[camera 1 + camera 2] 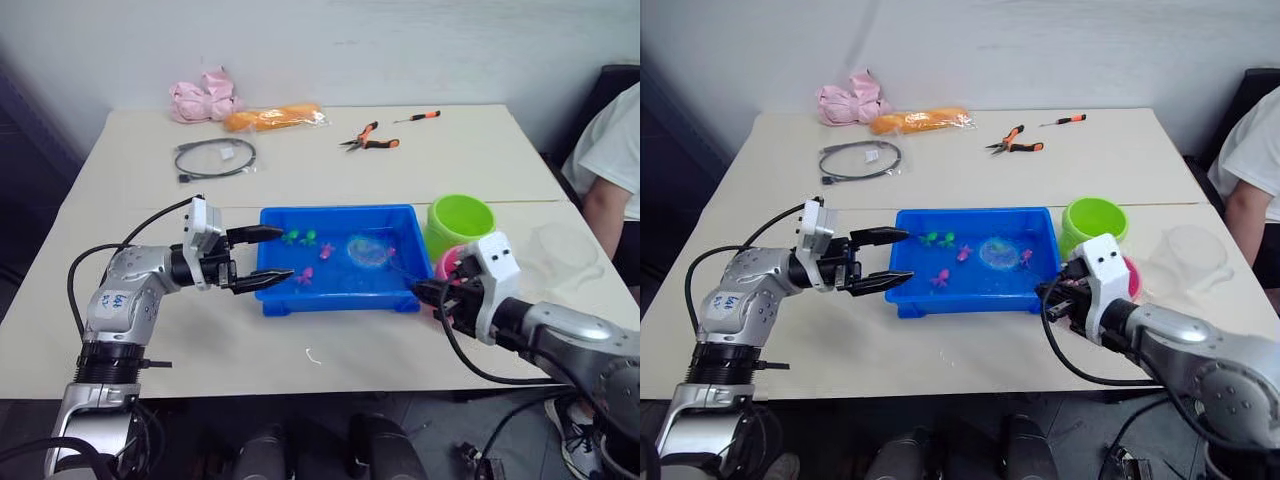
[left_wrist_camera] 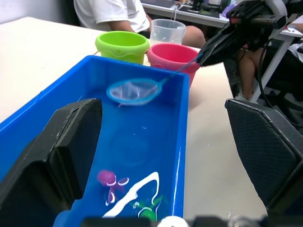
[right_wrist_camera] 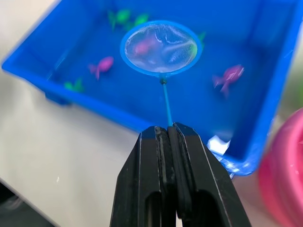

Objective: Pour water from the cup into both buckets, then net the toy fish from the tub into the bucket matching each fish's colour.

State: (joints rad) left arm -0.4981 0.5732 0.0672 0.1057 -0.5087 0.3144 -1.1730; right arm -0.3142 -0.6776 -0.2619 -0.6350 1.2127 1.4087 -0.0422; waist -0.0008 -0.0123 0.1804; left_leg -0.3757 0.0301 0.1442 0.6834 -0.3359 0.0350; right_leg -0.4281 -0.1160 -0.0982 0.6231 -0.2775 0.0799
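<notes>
On the cream table (image 1: 330, 180) the blue tub (image 1: 337, 297) sits in the middle, with small pink and green toy fish (image 1: 326, 250) scattered in its water. The right gripper (image 3: 168, 135) is clenched on the thin handle of the net (image 3: 161, 48), whose blue-rimmed hoop hangs over the tub's right half, with a pink fish and a green fish blurred behind its mesh; whether they lie in the net or beneath it cannot be told. The left gripper (image 1: 262, 254) is above the tub's left end, its fingers (image 2: 61, 146) spread apart and nothing held. Just beside the tub's right end stand the lime green bucket (image 1: 460, 222) and the pink bucket (image 2: 173, 57), touching or nearly so, and the clear cup (image 1: 1188, 258) stands to their right. A person in a white shirt (image 1: 612, 150) sits at the table's right edge. At the far side lie pliers (image 1: 370, 138), a screwdriver (image 1: 418, 117), a coiled cable (image 1: 215, 158), an orange packet (image 1: 274, 118) and a pink cloth (image 1: 204, 98).
</notes>
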